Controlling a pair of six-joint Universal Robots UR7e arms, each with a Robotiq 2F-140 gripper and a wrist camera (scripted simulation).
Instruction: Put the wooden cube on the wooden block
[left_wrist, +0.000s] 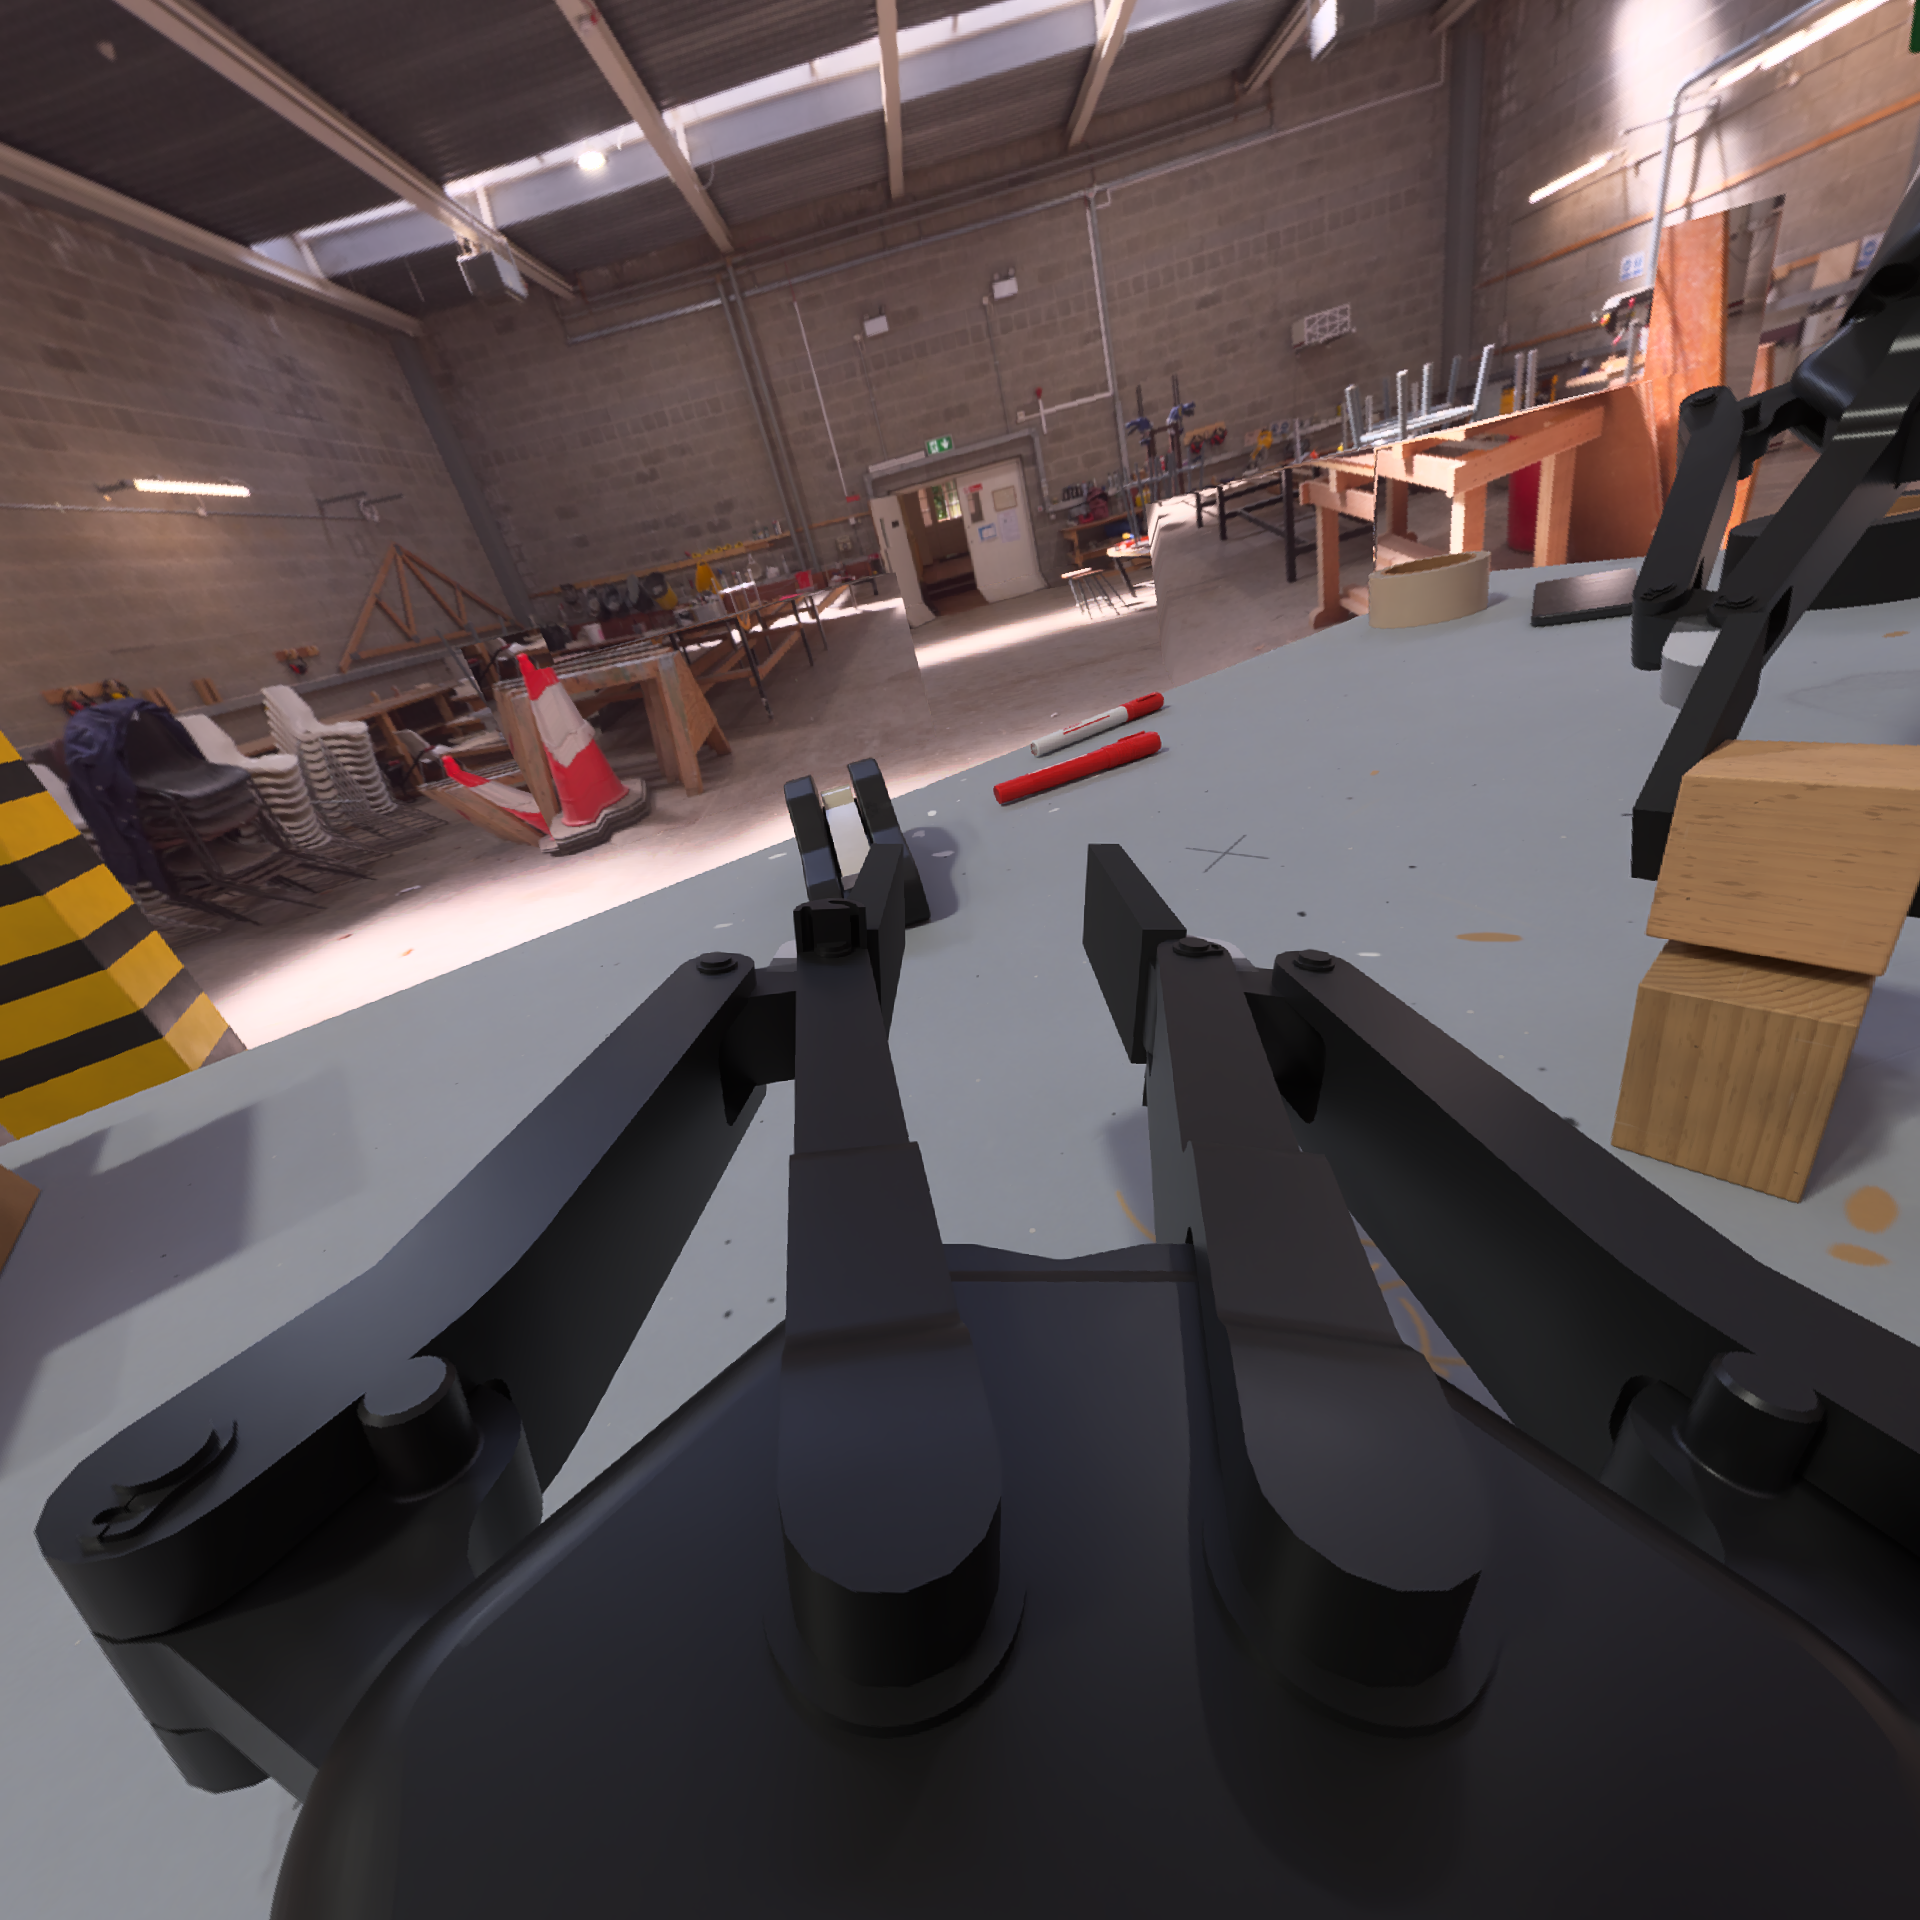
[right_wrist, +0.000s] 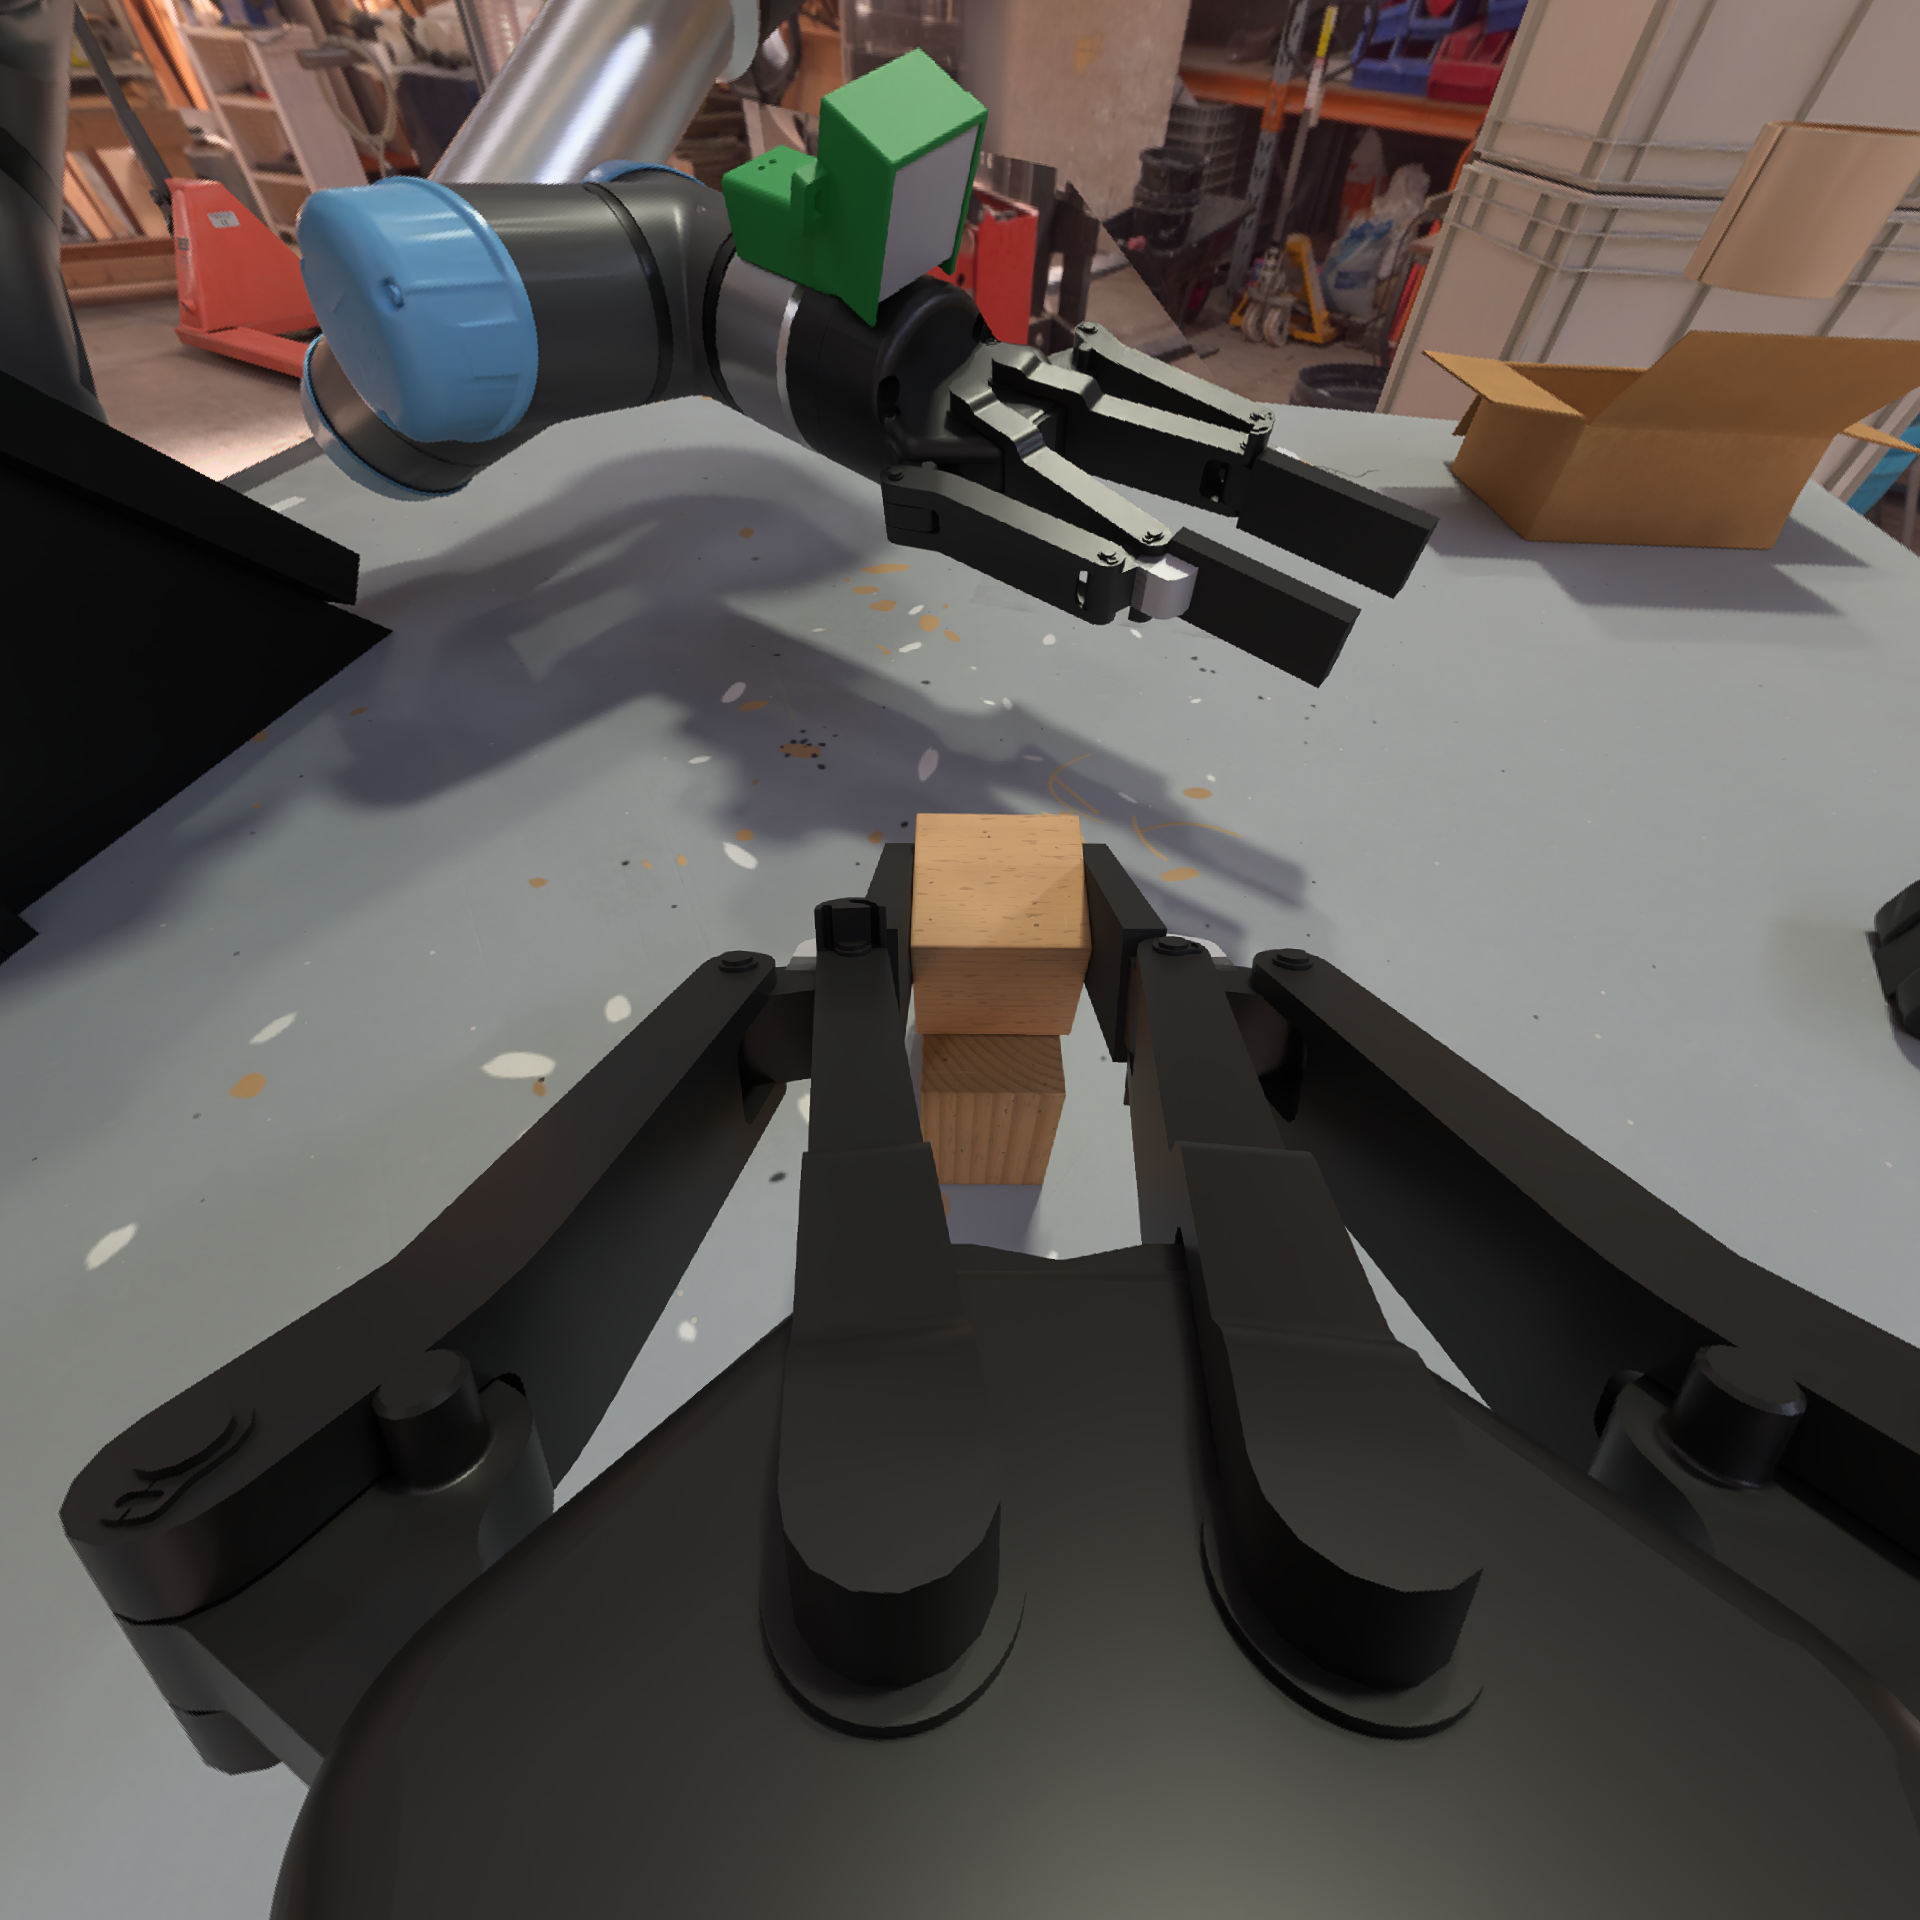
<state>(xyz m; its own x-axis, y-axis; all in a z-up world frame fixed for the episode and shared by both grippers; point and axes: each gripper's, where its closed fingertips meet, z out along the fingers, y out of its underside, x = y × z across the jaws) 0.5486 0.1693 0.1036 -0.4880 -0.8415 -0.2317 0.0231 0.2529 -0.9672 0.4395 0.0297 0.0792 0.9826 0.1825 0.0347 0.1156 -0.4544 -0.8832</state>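
The light wooden cube (right_wrist: 997, 925) is between the fingers of my right gripper (right_wrist: 997, 894), which is shut on it. The cube is directly on top of the darker wooden block (right_wrist: 992, 1112), which stands on the grey table (right_wrist: 1558, 831). In the left wrist view the cube (left_wrist: 1787, 852) looks slightly tilted on the block (left_wrist: 1745, 1070), with a right finger (left_wrist: 1704, 707) beside it. My left gripper (left_wrist: 997, 935) is open and empty, low over the table to the left of the stack. It also shows in the right wrist view (right_wrist: 1309, 571).
A small black-and-white object (left_wrist: 836, 821) lies just beyond my left fingertip. Two red markers (left_wrist: 1081, 769) lie farther off. A tape roll (left_wrist: 1429, 587) and a black pad (left_wrist: 1584, 597) are near the far edge. A cardboard box (right_wrist: 1662, 457) and a black slab (right_wrist: 156, 644) stand at the table's sides.
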